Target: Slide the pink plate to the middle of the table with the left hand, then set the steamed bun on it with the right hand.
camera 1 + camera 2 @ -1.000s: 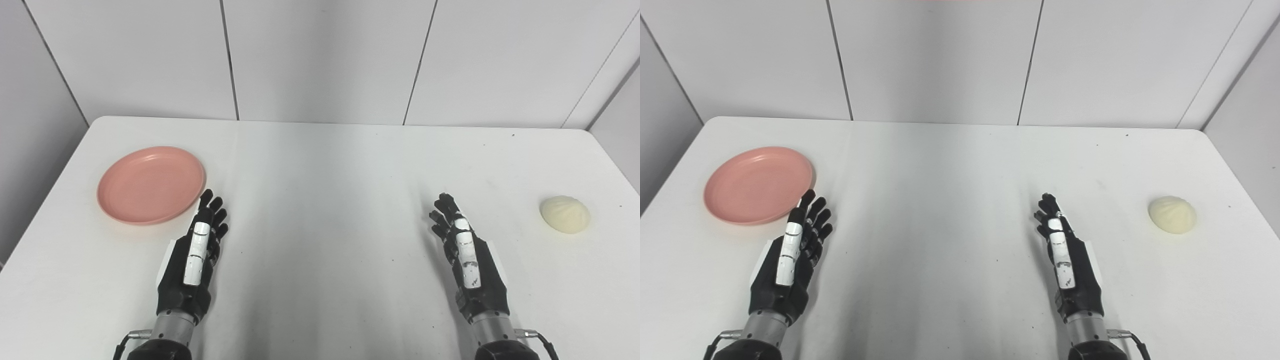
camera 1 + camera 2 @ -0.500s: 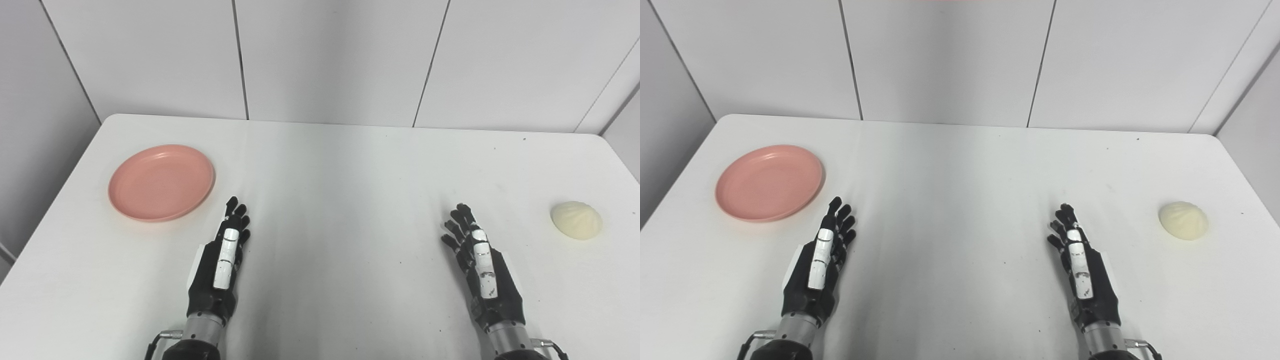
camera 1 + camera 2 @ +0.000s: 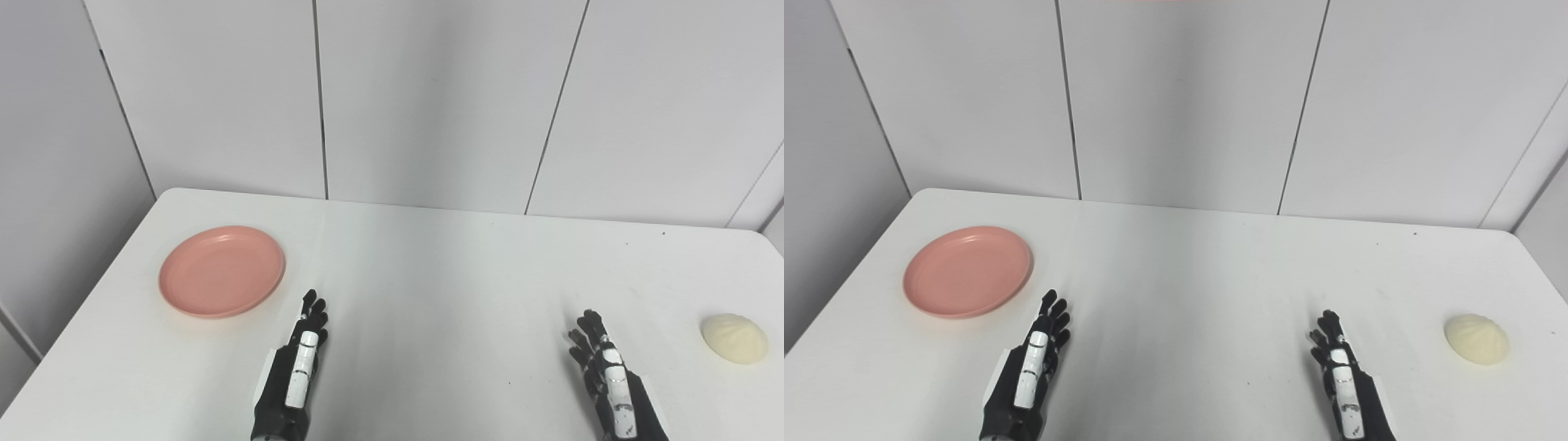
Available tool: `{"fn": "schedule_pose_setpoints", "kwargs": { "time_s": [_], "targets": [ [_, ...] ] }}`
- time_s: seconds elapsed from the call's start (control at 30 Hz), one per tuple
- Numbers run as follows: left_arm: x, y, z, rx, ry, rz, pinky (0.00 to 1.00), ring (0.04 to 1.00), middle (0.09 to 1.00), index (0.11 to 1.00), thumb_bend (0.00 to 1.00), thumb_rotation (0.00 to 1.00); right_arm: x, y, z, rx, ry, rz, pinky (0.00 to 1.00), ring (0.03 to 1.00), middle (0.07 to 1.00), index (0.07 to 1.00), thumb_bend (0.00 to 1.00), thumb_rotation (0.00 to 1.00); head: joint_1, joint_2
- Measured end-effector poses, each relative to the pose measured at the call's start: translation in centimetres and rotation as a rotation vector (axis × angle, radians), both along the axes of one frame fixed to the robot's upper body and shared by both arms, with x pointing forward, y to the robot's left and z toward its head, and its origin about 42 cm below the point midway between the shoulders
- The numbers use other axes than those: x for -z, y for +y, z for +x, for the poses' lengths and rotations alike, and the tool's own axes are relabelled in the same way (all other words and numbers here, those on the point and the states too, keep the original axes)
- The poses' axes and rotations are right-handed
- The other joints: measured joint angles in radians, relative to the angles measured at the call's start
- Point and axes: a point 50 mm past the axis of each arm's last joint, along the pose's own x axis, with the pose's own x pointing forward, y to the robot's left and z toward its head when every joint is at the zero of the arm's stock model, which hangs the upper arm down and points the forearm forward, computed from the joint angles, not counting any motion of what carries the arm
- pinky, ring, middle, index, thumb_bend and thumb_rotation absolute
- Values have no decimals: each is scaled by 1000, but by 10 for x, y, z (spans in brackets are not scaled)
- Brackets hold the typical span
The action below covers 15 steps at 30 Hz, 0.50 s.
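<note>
Left eye view. Item one: round, shallow pink plastic plate (image 3: 222, 271), lying flat on the white rectangular table (image 3: 429, 288), beyond and to the left of the left fingertips, near them but apart. Item two: pale cream, dome-shaped steamed bun with a pleated top (image 3: 734, 339), resting on the table well off to the right of the right fingertips, at about their level. Item three: black left hand with a white strip along one finger (image 3: 293, 376), low over the table, fingers (image 3: 312, 309) extended forward and slightly spread, holding nothing. Item four: black right hand with matching white strip (image 3: 609, 383), partly cut by the bottom edge, fingers (image 3: 588, 327) extended and apart, holding nothing.

Right eye view. Same pink plate (image 3: 967, 271) ahead and left of the left hand (image 3: 1026, 380), a clear gap of table between rim and fingertips. Same bun (image 3: 1476, 339) to the right of the right hand (image 3: 1347, 392), well apart from it. Both hands flat-fingered and empty. Grey panelled wall (image 3: 1182, 98) stands beyond the far table edge, past all fingertips.
</note>
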Motion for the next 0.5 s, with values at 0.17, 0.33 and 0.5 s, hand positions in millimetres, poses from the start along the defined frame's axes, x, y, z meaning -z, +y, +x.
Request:
{"fn": "schedule_pose_setpoints", "kwargs": {
  "time_s": [0.17, 0.33, 0.5],
  "targets": [
    [3, -1, 1, 0, -14, -2, 1000, 997, 1000, 1000, 629, 964, -1, -1, 5, 2, -5, -3, 977, 940, 962, 954, 808, 1000, -8, -6],
    [4, 0, 2, 5, -17, -1, 1000, 997, 1000, 1000, 641, 955, 0, -1, 9, 0, -6, -6, 972, 940, 960, 951, 815, 1000, -15, -12],
    [6, 2, 2, 20, -38, -6, 1000, 992, 1000, 1000, 730, 879, -1, -1, 10, 1, -8, -4, 978, 948, 963, 954, 817, 1000, -9, 0]
  ]
}}
